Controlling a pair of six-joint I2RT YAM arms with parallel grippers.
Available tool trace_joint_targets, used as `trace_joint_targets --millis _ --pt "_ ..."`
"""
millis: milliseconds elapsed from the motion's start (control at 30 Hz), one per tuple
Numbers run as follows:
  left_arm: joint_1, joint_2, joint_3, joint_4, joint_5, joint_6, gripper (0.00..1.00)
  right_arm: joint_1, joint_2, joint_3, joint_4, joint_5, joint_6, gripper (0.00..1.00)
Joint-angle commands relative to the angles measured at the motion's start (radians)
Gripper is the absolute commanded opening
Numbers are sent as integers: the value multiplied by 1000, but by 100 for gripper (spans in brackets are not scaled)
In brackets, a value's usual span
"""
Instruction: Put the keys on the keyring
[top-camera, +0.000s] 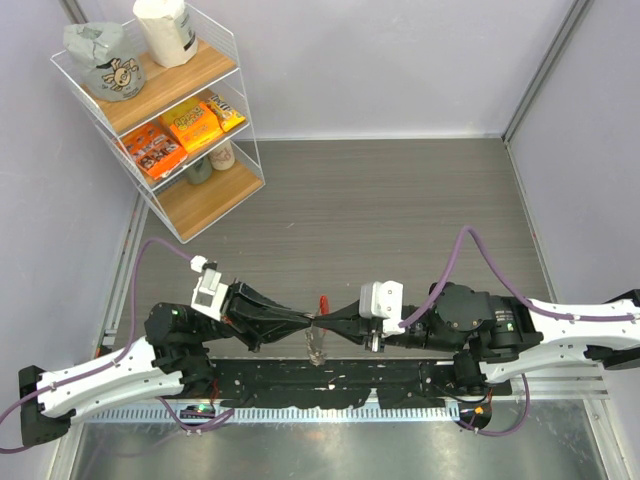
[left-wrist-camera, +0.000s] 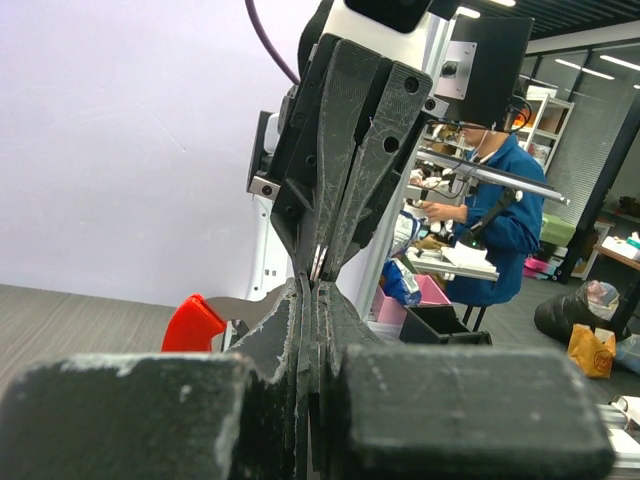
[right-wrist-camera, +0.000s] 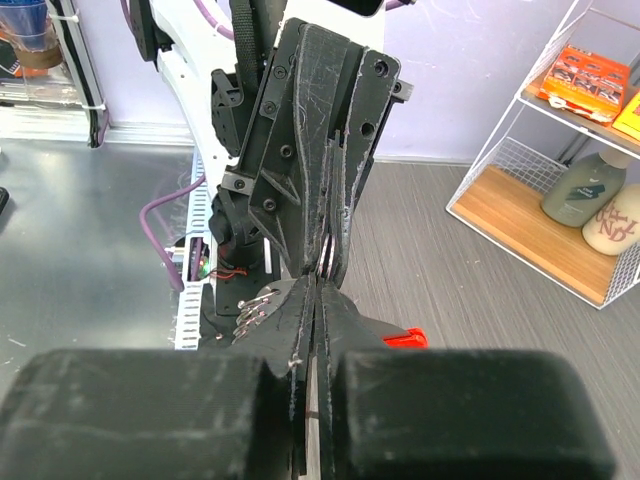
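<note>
My two grippers meet tip to tip high over the near edge of the table. The left gripper (top-camera: 308, 322) (left-wrist-camera: 318, 290) is shut on the keyring. The ring's red arc (left-wrist-camera: 195, 325) (top-camera: 322, 302) sticks out on one side of its tips. The right gripper (top-camera: 330, 322) (right-wrist-camera: 320, 285) faces it, also shut at the same spot. In the right wrist view the red arc (right-wrist-camera: 405, 338) shows on one side of its fingers and the silvery chain part (right-wrist-camera: 252, 310) on the other. That chain (top-camera: 317, 345) hangs below the tips. The keys are hidden.
A white wire shelf (top-camera: 160, 110) with bags, snack boxes and bottles stands at the back left, and its corner (right-wrist-camera: 560, 200) shows in the right wrist view. Below the grippers runs a black base rail (top-camera: 320, 385). Purple cables (top-camera: 470, 245) loop over both arms.
</note>
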Motion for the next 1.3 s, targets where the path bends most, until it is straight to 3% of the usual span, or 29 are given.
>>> trace_joint_targets --millis 0,167,400,633,967,1267 --pt "-4 -7 7 57 -7 0 0 13 12 40 47 29 -24 6" --pt "-3 -21 22 -16 -10 4 2 23 -14 33 36 45 -20 6" --pt "-4 -64 62 -156 30 49 38 26 -43 25 10 51 17 6" --pt "-3 -101 133 -375 36 145 54 26 -19 72 -80 48 66 5" --pt "-3 -41 252 -582 104 230 56 28 35 154 -268 -5 152 6" --pt "-3 42 309 -667 165 242 50 26 111 273 -403 -34 181 6"
